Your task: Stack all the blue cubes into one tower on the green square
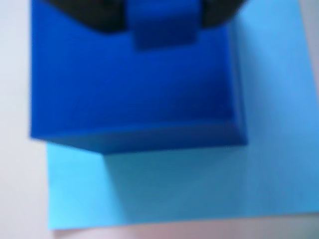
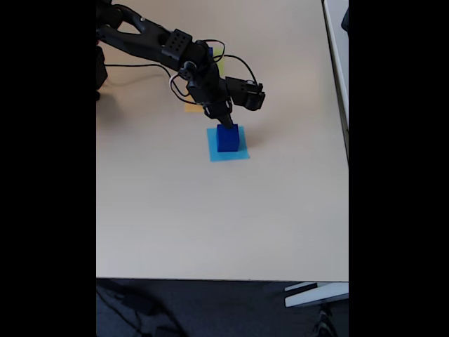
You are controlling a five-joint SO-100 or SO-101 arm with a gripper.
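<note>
In the wrist view, a large blue cube [image 1: 132, 84] takes up most of the upper half, blurred by closeness. It sits on the light blue square [image 1: 199, 184], whose paper spreads out below and to the right of the cube. A small blue tab [image 1: 164, 25], part of the large cube, shows at the upper edge of the picture, flanked on both sides by dark gripper parts. The gripper [image 1: 164, 15] seems to pinch this tab, though the blur hides the fingertips themselves.

In the fixed view, the black arm [image 2: 151, 38] reaches from the upper left corner of the table [image 2: 210, 225] down and to the right, bending at the wrist so that the gripper [image 2: 224, 121] points steeply downward onto the large blue cube [image 2: 227, 139]. That cube stands on the light blue square [image 2: 228, 153], toward the square's upper side. A sliver of the green square [image 2: 220, 67] shows behind the arm, above the light blue square, and an edge of the orange square [image 2: 193, 107] peeks out to the upper left of the light blue square.
</note>
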